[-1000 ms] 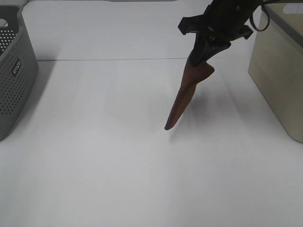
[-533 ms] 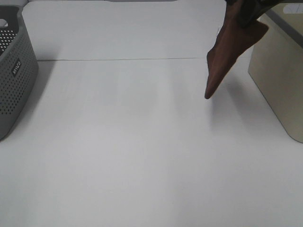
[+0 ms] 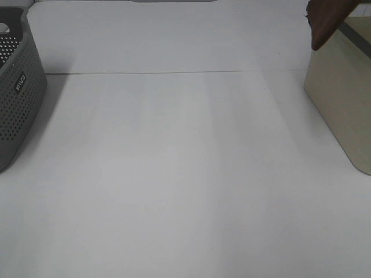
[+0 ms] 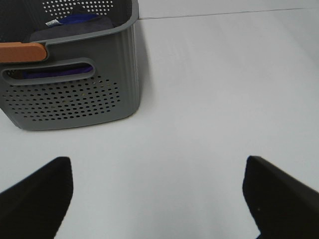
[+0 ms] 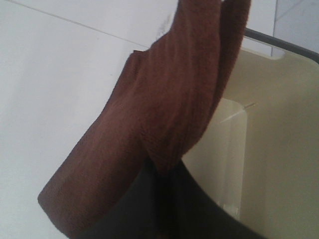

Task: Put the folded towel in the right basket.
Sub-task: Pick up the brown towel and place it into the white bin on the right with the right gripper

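Over the table-side rim of the cream plastic basket (image 3: 341, 98) on the right, the folded brown towel (image 3: 326, 22) hangs pinched in the right gripper (image 5: 159, 199), mid-carry. The next move likely calls for shifting it above the opening and then releasing. The left gripper (image 4: 154, 167) is spread and empty. The high view cuts off the right gripper, and cloth hides most of its jaws.
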